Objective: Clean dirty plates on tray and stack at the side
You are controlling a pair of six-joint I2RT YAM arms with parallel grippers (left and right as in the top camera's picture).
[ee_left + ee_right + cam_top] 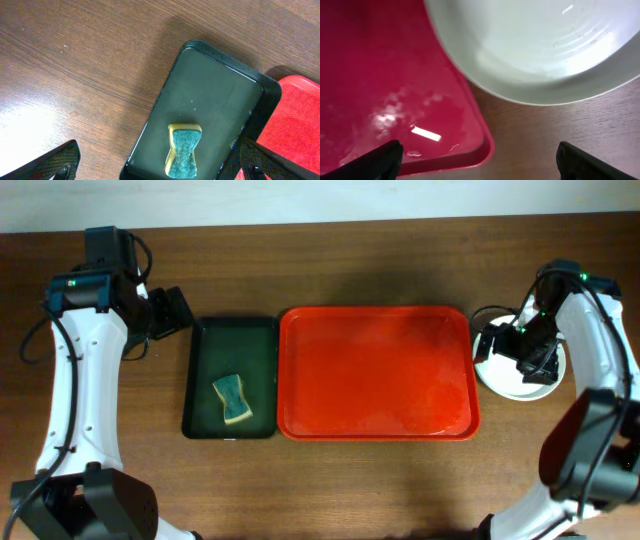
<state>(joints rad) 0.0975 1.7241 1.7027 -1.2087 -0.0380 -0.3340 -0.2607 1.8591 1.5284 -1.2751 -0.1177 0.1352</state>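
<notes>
Room lies open over the tray [375,370], between the green tray [258,360] and the plates [508,386].

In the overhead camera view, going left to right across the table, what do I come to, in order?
left gripper → dark green tray, with the sponge lying in it → red tray → plates

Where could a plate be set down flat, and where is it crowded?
The red tray is bare inside its whole rim. Bare table runs along the near edge in front of both trays, and behind them. Crowded: the green tray holds a sponge; right of the red tray, the plates sit under the right gripper.
</notes>
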